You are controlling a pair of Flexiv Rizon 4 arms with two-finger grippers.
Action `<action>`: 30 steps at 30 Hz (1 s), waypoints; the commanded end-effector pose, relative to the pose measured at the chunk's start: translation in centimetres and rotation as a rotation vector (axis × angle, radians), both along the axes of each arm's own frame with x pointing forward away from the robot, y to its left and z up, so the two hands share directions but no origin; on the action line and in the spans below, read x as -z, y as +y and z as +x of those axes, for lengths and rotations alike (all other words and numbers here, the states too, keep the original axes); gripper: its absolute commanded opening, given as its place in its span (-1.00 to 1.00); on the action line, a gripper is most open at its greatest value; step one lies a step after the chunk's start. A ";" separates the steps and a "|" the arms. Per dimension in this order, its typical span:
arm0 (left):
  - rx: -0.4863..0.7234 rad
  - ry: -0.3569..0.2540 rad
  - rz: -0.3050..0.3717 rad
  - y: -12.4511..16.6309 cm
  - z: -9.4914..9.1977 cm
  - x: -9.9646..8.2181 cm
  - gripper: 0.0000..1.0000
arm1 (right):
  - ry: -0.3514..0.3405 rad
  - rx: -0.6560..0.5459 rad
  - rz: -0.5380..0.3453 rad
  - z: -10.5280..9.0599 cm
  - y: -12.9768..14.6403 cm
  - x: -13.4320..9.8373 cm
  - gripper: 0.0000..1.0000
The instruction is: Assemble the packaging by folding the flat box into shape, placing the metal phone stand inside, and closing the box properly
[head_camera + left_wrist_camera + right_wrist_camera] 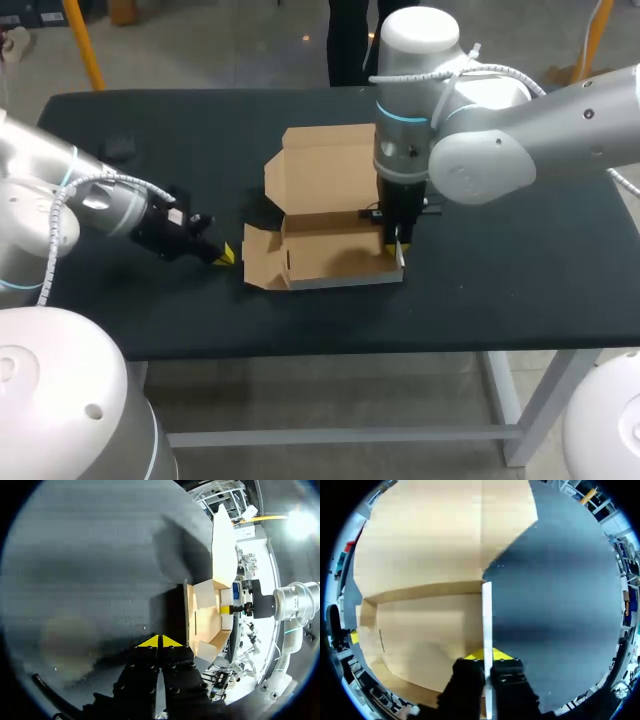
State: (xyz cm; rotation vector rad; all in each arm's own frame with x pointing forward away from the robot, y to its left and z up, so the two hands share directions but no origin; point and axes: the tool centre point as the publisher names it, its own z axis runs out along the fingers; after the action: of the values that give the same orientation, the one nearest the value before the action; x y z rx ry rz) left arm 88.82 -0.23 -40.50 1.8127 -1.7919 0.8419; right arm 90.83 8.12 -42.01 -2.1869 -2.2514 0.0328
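My right gripper is clamped on the right wall of the box. My left gripper, fingers pressed together, holds nothing and sits just beside the box. The box stands open mid-table, lid back.

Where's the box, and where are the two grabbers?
cardboard box (335, 258): head view, inside floor.
left gripper (160, 641): left wrist view, between yellow tips.
right gripper (487, 655): right wrist view, between yellow tips.

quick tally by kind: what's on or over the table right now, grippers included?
cardboard box: 1 (partly folded, lid open)
grippers: 2 (left gripper, right gripper)
small dark object: 1 (too small to identify)
Total: 4
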 end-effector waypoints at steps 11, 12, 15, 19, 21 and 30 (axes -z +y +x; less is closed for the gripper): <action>0.049 0.002 -0.050 -2.1 0.5 0.6 -1.00 | 0.003 0.000 -0.003 0.0 0.1 -0.1 -1.00; 0.053 -0.001 -0.055 -2.3 0.5 0.5 -1.00 | 0.003 0.000 -0.003 0.0 0.1 -0.1 -1.00; 0.056 -0.008 -0.064 -2.6 0.5 0.1 -1.00 | 0.003 0.000 -0.003 0.0 0.1 -0.1 -1.00; 0.063 -0.023 -0.074 -3.1 0.3 -0.5 -1.00 | 0.003 0.000 -0.003 0.0 0.1 -0.1 -1.00; 0.067 -0.030 -0.080 -3.3 0.2 -0.9 -1.00 | 0.003 0.000 -0.003 0.0 0.1 -0.1 -1.00; 0.079 -0.042 -0.110 -4.9 0.1 -1.7 -1.00 | 0.003 0.000 -0.003 0.0 0.1 -0.1 -1.00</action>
State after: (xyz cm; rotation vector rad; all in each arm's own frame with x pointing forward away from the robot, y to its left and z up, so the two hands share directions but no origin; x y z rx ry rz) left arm 88.88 -4.74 -38.84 1.6556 -1.7948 0.9343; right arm 90.83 8.11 -42.02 -2.1870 -2.2514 0.0330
